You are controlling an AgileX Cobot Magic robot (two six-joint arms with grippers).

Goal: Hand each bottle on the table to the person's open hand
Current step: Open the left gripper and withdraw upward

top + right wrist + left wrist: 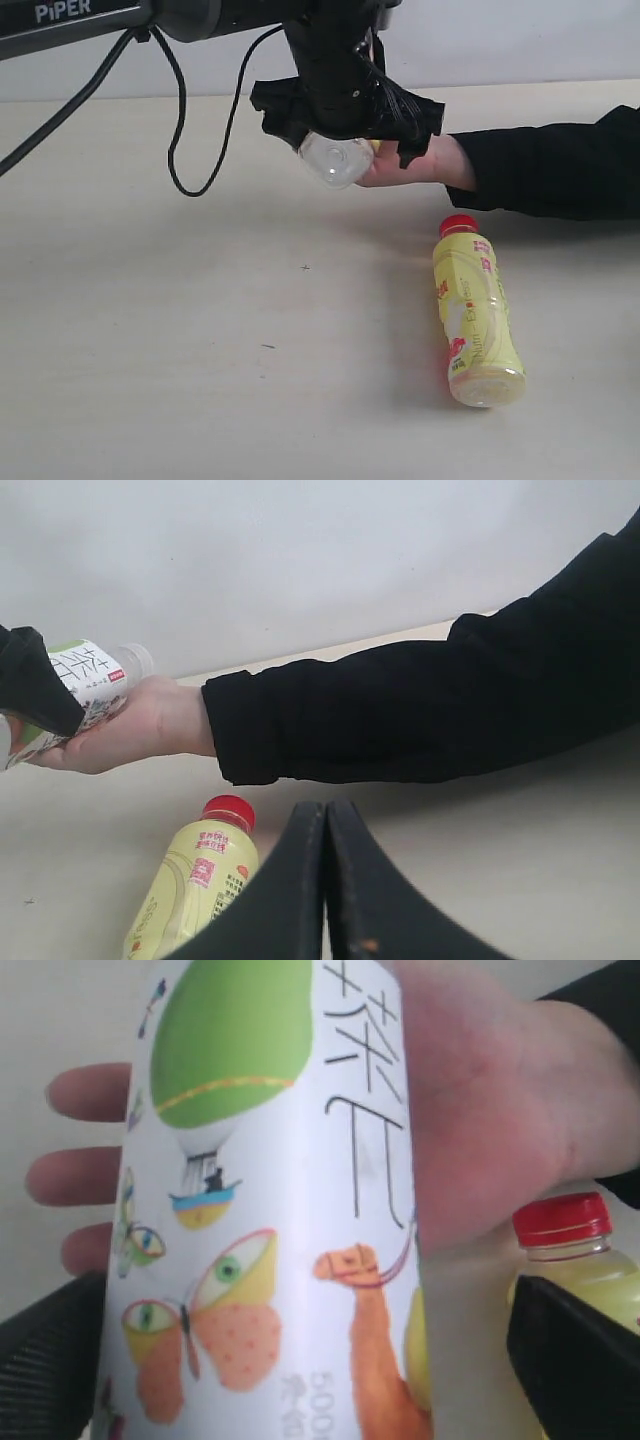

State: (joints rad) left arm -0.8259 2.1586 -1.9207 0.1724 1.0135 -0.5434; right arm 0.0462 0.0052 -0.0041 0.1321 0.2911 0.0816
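Note:
The bottle with the white and green picture label (335,160) (270,1210) (85,675) lies in the person's open hand (420,165) (480,1110) (140,725), which is palm up above the table (150,350). My left gripper (350,130) (305,1360) straddles this bottle and is open; a gap shows between the bottle and one finger (575,1360). The yellow red-capped bottle (475,310) (570,1260) (190,880) lies on its side on the table below the hand. My right gripper (325,810) is shut and empty, high over the table near the black sleeve. No cola bottle is in view.
The person's black sleeve (560,170) (420,700) stretches in from the right along the table's back edge. The left arm's black cable (180,150) hangs in a loop at the back left. A pale wall stands behind the table.

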